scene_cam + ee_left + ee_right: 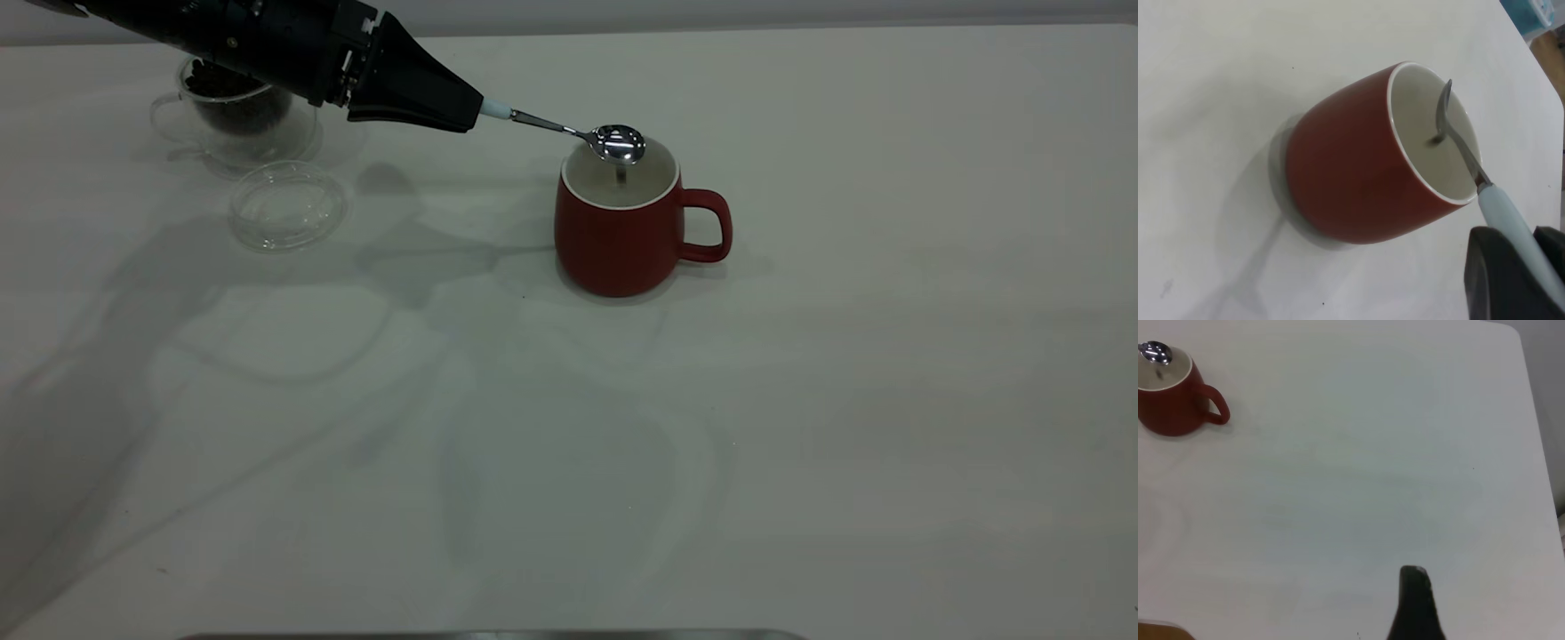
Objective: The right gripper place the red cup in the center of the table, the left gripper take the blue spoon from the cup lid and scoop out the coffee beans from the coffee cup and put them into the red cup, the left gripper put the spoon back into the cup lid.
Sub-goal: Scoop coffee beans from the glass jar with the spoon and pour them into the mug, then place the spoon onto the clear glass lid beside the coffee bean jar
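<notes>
The red cup [613, 240] stands upright near the middle of the table [800, 400], handle to the right. My left gripper [471, 111] is shut on the pale blue handle of the blue spoon [618, 142] and holds its shiny bowl over the cup's mouth. In the left wrist view the spoon [1511, 213] reaches from my gripper [1515, 233] into the red cup [1351, 180], its bowl turned on edge, with a small dark spot on the white inside. The coffee cup [236, 133] with coffee beans [253, 111] stands at the far left, partly behind the arm. The cup lid [286, 204] lies empty in front of it.
My right gripper [1415, 600] hangs over bare table to the right, far from the red cup [1171, 413], and is outside the exterior view. The table's right edge shows in the right wrist view. A grey strip lies at the table's near edge [489, 635].
</notes>
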Controlling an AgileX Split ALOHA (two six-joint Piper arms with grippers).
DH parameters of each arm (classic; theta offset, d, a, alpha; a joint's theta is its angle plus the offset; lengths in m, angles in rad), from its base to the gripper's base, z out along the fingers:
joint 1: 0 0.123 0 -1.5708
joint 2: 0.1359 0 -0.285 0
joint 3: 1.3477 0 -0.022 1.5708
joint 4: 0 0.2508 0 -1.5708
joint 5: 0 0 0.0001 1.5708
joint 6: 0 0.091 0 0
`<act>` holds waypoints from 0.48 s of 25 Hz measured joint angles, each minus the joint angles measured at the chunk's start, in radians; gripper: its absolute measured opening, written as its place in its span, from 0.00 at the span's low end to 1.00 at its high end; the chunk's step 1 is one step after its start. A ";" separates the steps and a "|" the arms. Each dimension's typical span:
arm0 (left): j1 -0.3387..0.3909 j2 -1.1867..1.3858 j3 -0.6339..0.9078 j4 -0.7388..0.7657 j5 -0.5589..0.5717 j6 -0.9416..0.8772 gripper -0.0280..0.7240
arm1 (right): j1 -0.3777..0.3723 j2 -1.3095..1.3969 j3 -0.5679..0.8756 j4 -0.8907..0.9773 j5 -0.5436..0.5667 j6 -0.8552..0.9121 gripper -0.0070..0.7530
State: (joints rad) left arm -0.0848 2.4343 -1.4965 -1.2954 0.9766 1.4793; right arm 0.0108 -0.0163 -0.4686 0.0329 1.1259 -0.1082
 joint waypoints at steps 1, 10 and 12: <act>0.000 0.000 0.000 0.000 0.000 0.001 0.20 | 0.000 0.000 0.000 0.000 0.000 0.000 0.79; 0.033 0.000 0.000 -0.094 0.064 -0.242 0.20 | 0.000 0.000 0.000 0.000 0.000 0.000 0.79; 0.070 0.000 0.000 -0.096 0.113 -0.317 0.20 | 0.000 0.000 0.000 0.000 0.000 0.000 0.79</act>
State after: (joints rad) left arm -0.0149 2.4343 -1.4965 -1.3914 1.0899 1.1620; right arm 0.0108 -0.0163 -0.4686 0.0329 1.1259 -0.1082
